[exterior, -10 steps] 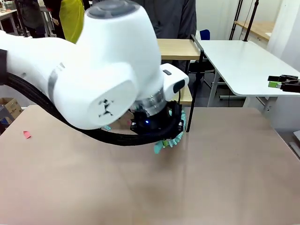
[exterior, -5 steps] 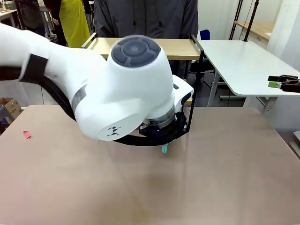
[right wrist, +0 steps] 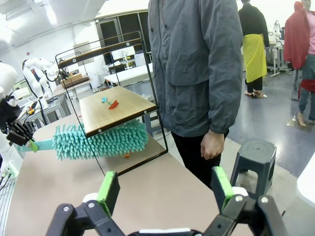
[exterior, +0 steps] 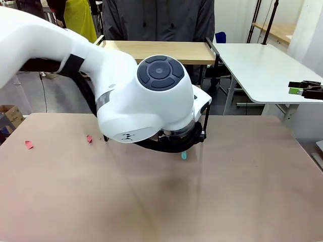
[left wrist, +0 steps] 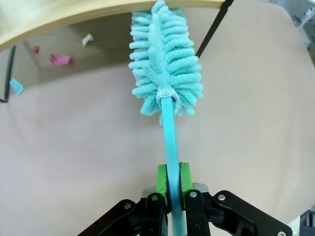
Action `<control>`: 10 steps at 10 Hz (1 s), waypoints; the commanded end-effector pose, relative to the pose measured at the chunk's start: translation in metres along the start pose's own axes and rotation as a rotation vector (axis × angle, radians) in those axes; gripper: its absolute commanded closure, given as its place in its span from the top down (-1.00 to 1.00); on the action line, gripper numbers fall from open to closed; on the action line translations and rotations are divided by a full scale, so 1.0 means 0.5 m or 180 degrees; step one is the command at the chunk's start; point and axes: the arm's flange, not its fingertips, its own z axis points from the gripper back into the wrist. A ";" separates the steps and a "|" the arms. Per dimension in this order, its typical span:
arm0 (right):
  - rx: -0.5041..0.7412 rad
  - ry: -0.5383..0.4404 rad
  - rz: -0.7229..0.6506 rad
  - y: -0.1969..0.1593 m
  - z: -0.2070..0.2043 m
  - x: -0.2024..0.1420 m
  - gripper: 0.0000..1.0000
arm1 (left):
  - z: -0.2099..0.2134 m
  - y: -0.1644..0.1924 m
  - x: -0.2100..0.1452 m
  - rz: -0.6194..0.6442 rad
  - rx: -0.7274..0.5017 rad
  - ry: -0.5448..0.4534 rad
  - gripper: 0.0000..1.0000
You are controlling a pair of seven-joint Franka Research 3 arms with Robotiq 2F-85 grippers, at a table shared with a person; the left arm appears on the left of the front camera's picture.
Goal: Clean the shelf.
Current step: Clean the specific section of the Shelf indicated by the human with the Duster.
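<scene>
The left end effector (left wrist: 173, 189) is clamped on the thin handle of a teal duster (left wrist: 165, 64), with a green pad pressed on either side. The duster's fluffy head lies under the lower of the two wooden boards of the shelf (right wrist: 115, 110), which stands at the far side of the worktop (exterior: 242, 191). The right end effector (right wrist: 165, 187) hangs with its fingers spread wide, gripping nothing. Small coloured scraps (right wrist: 110, 102) lie on the lower board. A person (right wrist: 197, 64) stands just behind the shelf.

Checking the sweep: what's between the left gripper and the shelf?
The teal duster: the left gripper clamps its handle, its head reaches into the shelf under its lower board (both wrist views).
</scene>
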 end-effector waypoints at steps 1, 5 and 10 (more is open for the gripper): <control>-0.0001 -0.0009 0.0016 0.004 -0.004 0.007 1.00 | -0.062 -0.056 0.001 0.0091 -0.0027 0.0014 -0.74; -0.0001 -0.0009 0.0016 0.004 -0.004 0.007 1.00 | -0.101 -0.067 -0.002 0.0082 0.0137 0.0087 -0.74; -0.0001 -0.0009 0.0016 0.004 -0.004 0.007 1.00 | -0.086 -0.045 -0.005 -0.0012 0.0124 0.0195 -0.74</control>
